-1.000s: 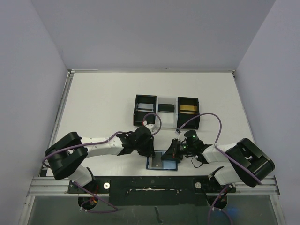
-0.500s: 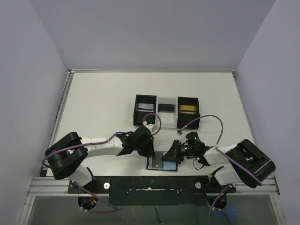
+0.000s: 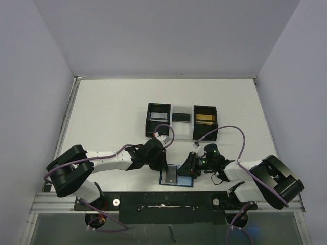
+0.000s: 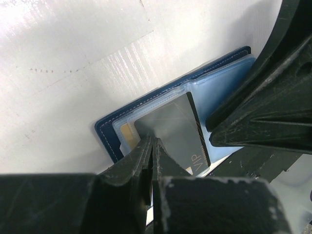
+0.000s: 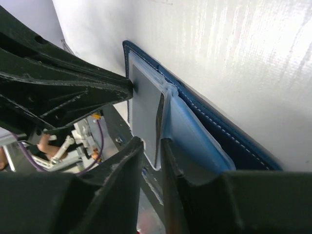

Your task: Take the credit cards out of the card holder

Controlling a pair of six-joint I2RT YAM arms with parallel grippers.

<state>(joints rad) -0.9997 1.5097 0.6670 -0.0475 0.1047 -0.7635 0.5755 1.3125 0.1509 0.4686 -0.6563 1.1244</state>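
Note:
The dark blue card holder (image 3: 177, 176) lies open near the table's front edge, between both arms. A dark grey card (image 4: 175, 131) marked VIP sticks partway out of its clear pocket, and a gold card (image 4: 127, 136) shows beside it. My left gripper (image 4: 151, 142) is shut, its tips pressing on the grey card's face. My right gripper (image 5: 152, 145) comes in from the other side. Its jaws stand a narrow slit apart, open at the raised edge of the grey card. From above, the left gripper (image 3: 162, 166) and the right gripper (image 3: 189, 169) flank the holder.
Behind the card holder stand two black boxes (image 3: 158, 121) (image 3: 205, 123) joined by a white tray (image 3: 180, 125). A silver card lies in the left box, a dark one in the tray and a gold one in the right box. The black base rail (image 3: 163, 200) runs just below the holder.
The right arm has shifted slightly to the right. The card holder and the left gripper stay where they were.

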